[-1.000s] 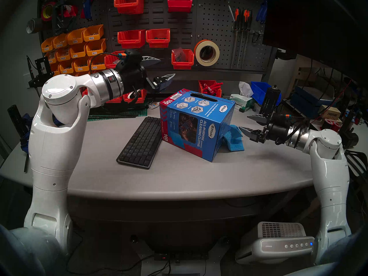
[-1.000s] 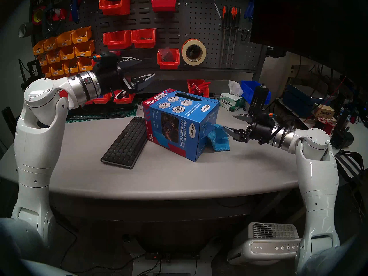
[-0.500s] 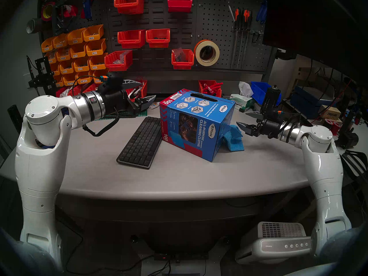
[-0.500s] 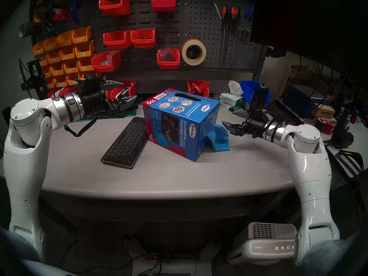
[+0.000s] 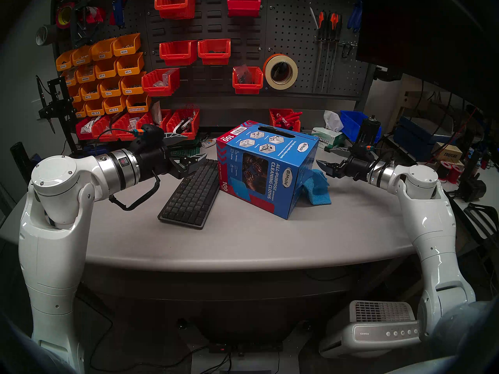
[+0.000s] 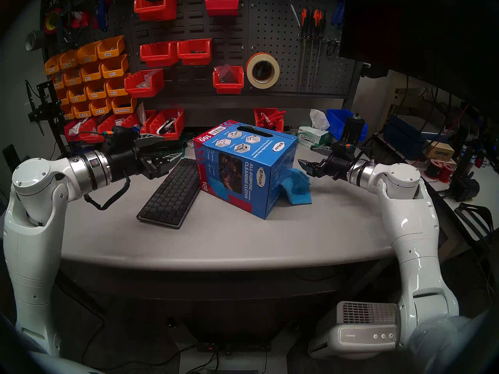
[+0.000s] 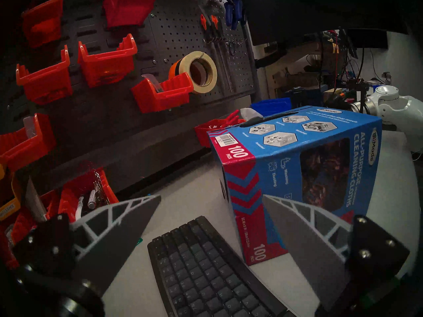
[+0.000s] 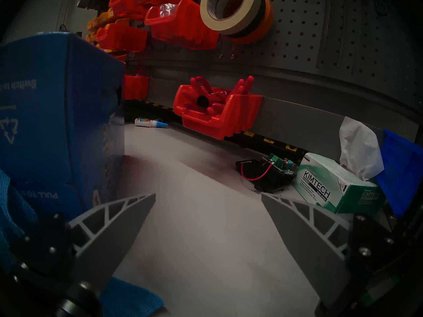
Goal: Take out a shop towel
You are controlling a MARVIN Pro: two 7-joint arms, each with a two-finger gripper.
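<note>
Head stereo left shows both my claws spread wide and holding nothing. My right gripper (image 5: 325, 157) hangs just right of the shop towel (image 5: 318, 187), which spills from the right end of the blue cloth box (image 5: 259, 171) and droops onto the grey table (image 5: 243, 241). My left gripper (image 5: 189, 146) hovers over the far end of the dark keyboard (image 5: 190, 192), left of the box.

By my judgement the job is barely begun: the towel is partly out but not gripped, so closing on it and drawing it clear are left.

Right wrist shows what the head views cannot: the box's end panel with its pull lettering, the towel (image 8: 13, 209) lying left of my near finger instead of between the two, and the tissue box (image 8: 332, 190) far right. Left wrist shows the box's top and front; the towel is hidden there.
</note>
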